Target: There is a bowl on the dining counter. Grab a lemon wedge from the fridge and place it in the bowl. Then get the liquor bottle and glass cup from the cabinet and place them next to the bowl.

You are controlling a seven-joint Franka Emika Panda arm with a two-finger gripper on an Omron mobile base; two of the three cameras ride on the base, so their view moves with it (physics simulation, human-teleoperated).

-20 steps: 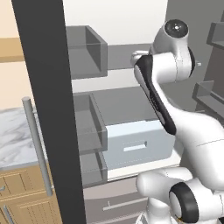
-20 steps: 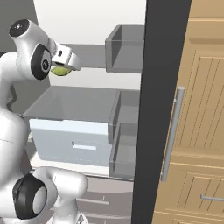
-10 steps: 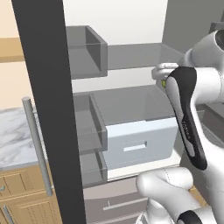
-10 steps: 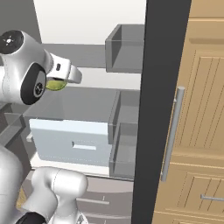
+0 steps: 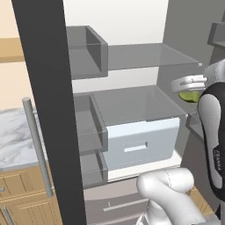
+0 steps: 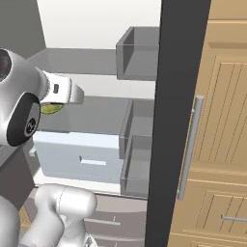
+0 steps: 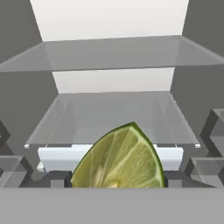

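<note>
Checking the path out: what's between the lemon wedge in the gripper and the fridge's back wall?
Glass shelves and a white drawer: in the hand view they lie beyond the lemon wedge.

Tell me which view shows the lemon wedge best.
The hand view: the lemon wedge sits close and large, its cut face and rind plain. Both base views show a small green sliver under the tool, mostly hidden by the white hand.

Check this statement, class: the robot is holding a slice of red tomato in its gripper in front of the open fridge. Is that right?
Not quite. The gripper holds a yellow-green lemon wedge, not a slice of red tomato; the hand view shows its pale citrus segments and green rind. The rest stands: it is in front of the open fridge.
</note>
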